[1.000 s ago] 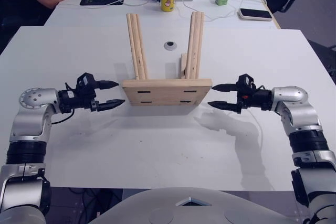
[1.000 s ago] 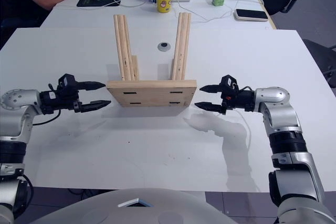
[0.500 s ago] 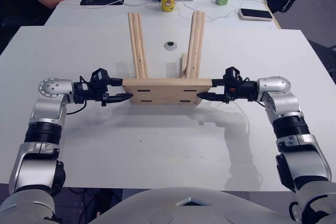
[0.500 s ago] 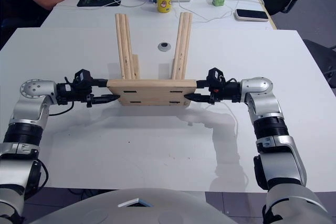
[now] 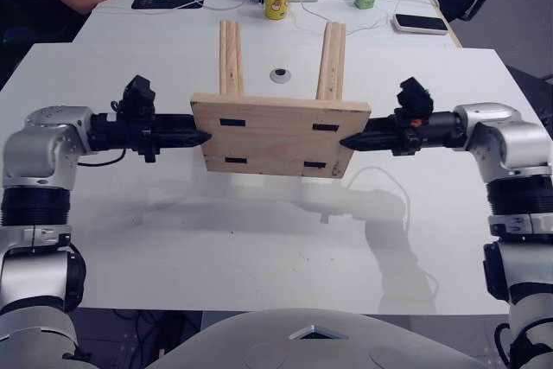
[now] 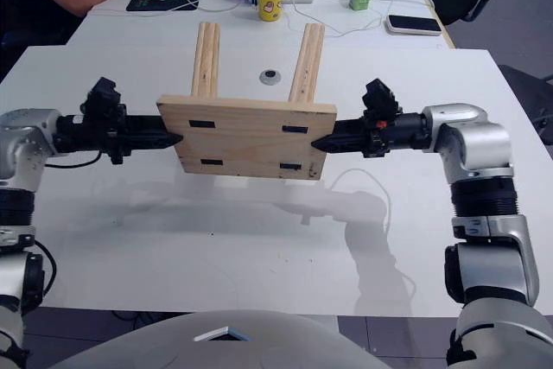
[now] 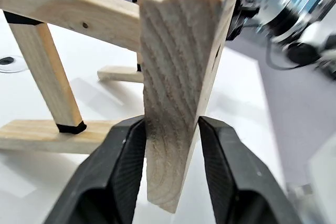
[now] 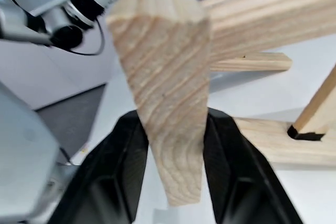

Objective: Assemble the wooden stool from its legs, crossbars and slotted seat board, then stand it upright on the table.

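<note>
Assembled stool [image 5: 278, 84], lying on the desk [image 5: 259, 257] a second ago, now hangs tilted above the desk's middle. The fingers of the left gripper [image 5: 201, 136] and right gripper [image 5: 346, 142], previously open, clamp opposite edges of the seat board [image 6: 246, 137]. Uprighting appears under way.

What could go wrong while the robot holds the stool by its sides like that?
1. The left gripper and right gripper each pinch only a thin end of the seat board, so it might swing or slip down onto the table.
2. The legs stick out behind the tilted board. Their weight could twist it in the grip if one arm moves ahead of the other.
</note>
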Controlling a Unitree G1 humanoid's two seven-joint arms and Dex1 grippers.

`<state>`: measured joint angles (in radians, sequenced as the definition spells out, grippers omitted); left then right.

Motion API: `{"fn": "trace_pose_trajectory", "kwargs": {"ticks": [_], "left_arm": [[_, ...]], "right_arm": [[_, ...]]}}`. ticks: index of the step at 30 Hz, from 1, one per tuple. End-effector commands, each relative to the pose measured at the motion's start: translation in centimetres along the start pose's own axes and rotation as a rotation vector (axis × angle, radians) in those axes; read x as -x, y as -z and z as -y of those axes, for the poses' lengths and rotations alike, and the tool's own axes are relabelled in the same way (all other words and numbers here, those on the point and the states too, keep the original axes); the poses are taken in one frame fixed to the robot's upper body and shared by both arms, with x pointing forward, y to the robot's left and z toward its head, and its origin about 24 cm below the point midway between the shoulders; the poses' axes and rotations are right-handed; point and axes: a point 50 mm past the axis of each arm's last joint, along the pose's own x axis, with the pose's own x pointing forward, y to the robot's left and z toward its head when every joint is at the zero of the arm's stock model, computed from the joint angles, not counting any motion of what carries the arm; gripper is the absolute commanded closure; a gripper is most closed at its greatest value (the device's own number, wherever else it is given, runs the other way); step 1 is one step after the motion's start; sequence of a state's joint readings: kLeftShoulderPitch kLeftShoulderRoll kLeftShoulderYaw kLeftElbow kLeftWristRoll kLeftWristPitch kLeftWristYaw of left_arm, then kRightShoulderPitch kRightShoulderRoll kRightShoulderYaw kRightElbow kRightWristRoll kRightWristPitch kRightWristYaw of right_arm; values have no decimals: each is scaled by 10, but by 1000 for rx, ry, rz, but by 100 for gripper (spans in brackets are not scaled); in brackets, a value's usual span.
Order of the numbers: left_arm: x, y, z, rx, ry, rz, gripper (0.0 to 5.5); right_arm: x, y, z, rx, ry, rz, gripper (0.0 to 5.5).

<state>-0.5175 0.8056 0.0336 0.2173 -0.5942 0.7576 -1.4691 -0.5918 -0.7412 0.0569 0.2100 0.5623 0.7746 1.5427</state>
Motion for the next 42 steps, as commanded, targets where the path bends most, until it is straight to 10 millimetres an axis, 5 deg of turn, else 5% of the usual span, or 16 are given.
{"fn": "trace_pose_trajectory", "kwargs": {"ticks": [1,6,16,20,30,35,38,42], "left_arm": [[6,-76,52,128,287,38,398],[14,-109,55,247,334,101,409],[-1,-60,2,748,272,137,413],[-1,-41,-10,813,238,168,413],[18,-28,-19,800,155,259,239],[35,-14,-20,808,75,259,194],[40,-1,-20,814,38,234,194],[52,12,-13,827,30,248,194]], "right_arm": [[6,-81,-55,-85,-263,9,414],[17,-103,-55,-466,-388,141,419],[2,-47,-3,-1008,-305,196,420],[-2,-38,10,-1044,-237,216,376],[12,-39,9,-1028,-244,326,207],[27,-13,13,-1010,-85,245,130],[36,13,17,-985,30,156,130],[56,16,16,-929,99,197,130]]}}
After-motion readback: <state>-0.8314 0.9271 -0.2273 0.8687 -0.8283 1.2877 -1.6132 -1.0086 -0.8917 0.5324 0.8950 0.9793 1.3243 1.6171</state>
